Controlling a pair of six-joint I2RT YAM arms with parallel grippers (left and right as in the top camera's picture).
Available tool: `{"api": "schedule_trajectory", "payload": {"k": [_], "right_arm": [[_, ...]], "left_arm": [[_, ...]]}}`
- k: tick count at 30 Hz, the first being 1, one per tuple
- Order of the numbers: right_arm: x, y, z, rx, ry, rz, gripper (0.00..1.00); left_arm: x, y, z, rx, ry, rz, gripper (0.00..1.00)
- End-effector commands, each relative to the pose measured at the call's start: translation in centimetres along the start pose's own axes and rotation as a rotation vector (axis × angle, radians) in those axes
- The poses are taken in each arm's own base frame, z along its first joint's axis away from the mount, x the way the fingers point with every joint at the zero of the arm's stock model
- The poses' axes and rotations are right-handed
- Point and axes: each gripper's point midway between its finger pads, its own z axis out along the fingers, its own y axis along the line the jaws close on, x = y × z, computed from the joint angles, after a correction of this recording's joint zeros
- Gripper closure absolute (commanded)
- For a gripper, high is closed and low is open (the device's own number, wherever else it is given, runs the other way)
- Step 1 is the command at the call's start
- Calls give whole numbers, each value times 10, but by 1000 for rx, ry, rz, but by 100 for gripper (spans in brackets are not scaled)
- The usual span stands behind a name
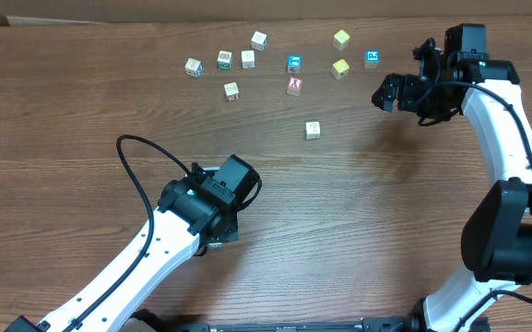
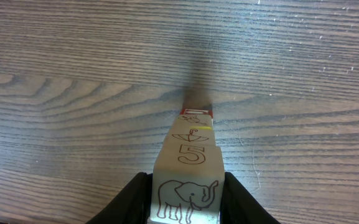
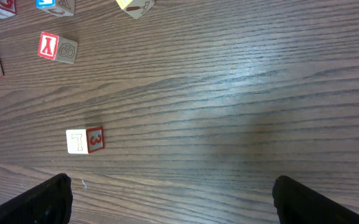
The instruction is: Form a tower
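The tower (image 2: 190,149) stands on the wooden table, seen from above in the left wrist view. It is a one-cube-wide column of several cubes: an elephant cube (image 2: 185,196) on top, a "5" face below it, then an umbrella face and a red-edged cube at the base. My left gripper (image 2: 185,186) has its black fingers (image 2: 135,199) pressed against both sides of the elephant cube. In the overhead view the left gripper (image 1: 214,208) hides the tower. My right gripper (image 1: 385,92) hovers wide open at the back right, with nothing between its fingers (image 3: 48,199).
Several loose cubes lie along the far side, among them a blue-faced cube (image 1: 294,64), a yellow cube (image 1: 340,39) and a red "Y" cube (image 3: 57,47). A "T" cube with a red "3" side (image 1: 313,129) (image 3: 84,140) lies alone nearer the middle. A black cable (image 1: 132,161) loops beside the left arm.
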Motion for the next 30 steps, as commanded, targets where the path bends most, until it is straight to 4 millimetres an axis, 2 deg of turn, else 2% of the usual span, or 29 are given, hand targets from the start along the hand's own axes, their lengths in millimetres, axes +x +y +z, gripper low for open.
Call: {"api": "schedule_trajectory", "payload": {"k": [1,10,22,25,30], "right_arm": [[-12,6,-15,-4,-51,-13,0],[-12,6,-15,-4,-51,-13,0],[-12,6,-15,-4,-51,-13,0],[-12,6,-15,-4,-51,-13,0],[-12,6,-15,-4,-51,-13,0]], "left_arm": [[3,4,3,-24,7,-4,70],[7,5,3,-24,27,-1,71],[2,0,2,-3,7,-9,51],[-9,-2,-8,15,-17,-22,45],[-28,5,-38,31,-46,-55,44]]}}
